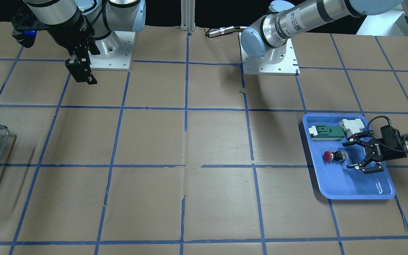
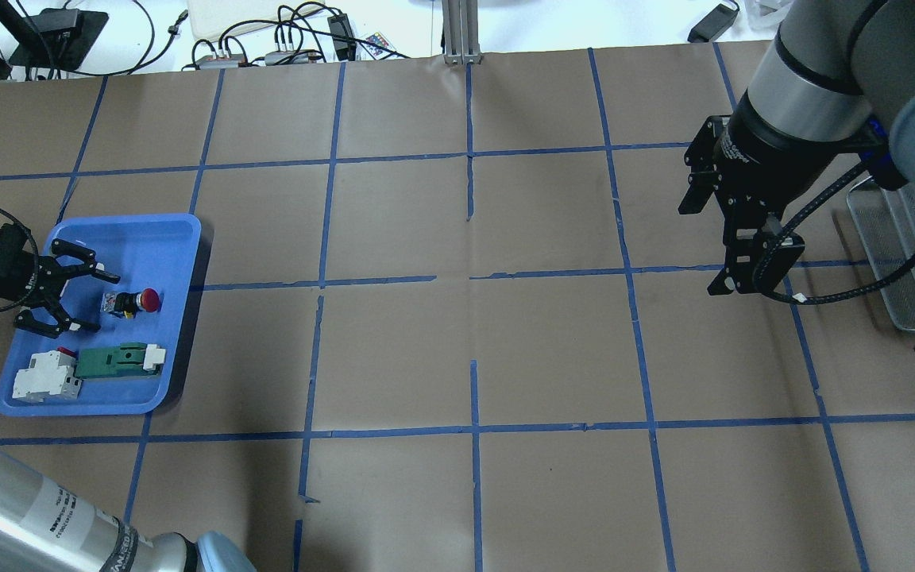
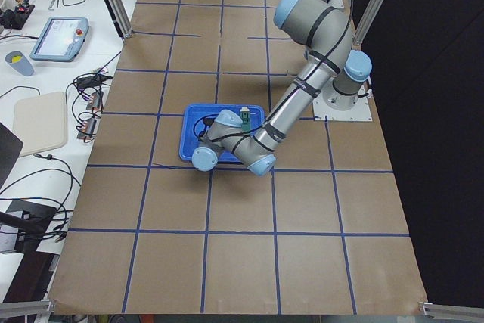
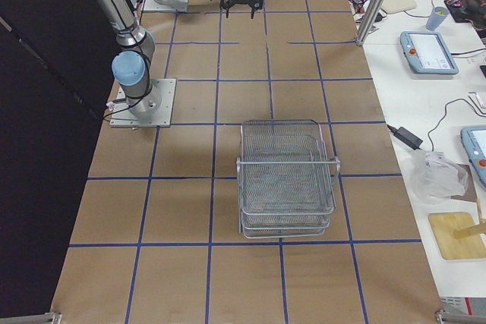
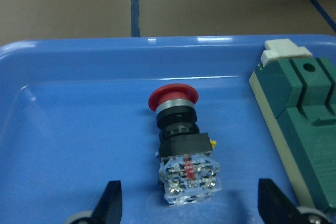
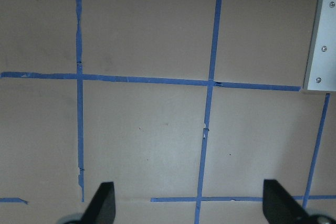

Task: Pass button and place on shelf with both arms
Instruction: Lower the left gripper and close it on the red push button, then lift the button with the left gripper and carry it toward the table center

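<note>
The button [image 2: 136,302] lies on its side in the blue tray [image 2: 175,230], red cap pointing away from my left gripper; it also shows in the front view [image 1: 334,156] and the left wrist view [image 5: 181,129]. My left gripper [image 2: 100,302] is open and low over the tray, its fingertips [image 5: 111,203] on either side of the button's terminal end, not touching it. My right gripper [image 2: 731,282] is open and empty, hanging above the bare table next to the shelf [image 2: 914,262]. The wire shelf also shows in the right exterior view [image 4: 287,180].
A green-and-white flat part [image 2: 112,361] and a white block with red [image 2: 44,377] lie in the tray beside the left gripper. Brown paper with blue tape lines [image 2: 473,278] covers the table. Cables and devices [image 2: 283,36] lie beyond the far edge.
</note>
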Available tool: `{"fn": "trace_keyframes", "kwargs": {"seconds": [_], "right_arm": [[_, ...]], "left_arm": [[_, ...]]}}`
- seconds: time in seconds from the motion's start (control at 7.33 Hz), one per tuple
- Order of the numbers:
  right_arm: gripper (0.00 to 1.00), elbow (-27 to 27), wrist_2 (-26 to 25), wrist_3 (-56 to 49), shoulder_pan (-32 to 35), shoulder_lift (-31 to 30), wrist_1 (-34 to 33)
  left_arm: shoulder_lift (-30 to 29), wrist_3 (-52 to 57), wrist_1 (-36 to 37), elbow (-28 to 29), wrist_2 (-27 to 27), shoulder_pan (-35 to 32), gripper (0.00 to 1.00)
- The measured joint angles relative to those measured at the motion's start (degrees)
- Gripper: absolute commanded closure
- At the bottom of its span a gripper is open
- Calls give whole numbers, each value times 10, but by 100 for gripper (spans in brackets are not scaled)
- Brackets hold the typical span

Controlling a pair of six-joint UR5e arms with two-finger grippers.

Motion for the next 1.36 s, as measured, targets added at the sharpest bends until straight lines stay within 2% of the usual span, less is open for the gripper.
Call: {"fn": "trace_keyframes", "kwargs": {"seconds": [0.14, 0.27, 0.82, 1.36], "right_arm": [[0, 0, 0, 0, 0, -1, 4], [0, 0, 0, 1, 0, -2, 4], [0, -3, 0, 1, 0, -6, 4], [0, -7, 3, 1, -4, -1, -11]], "left_arm": [[0, 2, 1, -3, -1, 0, 89], [0, 4, 3, -4, -2, 0, 100], [19, -9, -22, 4, -16, -13, 100], [97, -35, -94, 7, -45, -107, 100]]}}
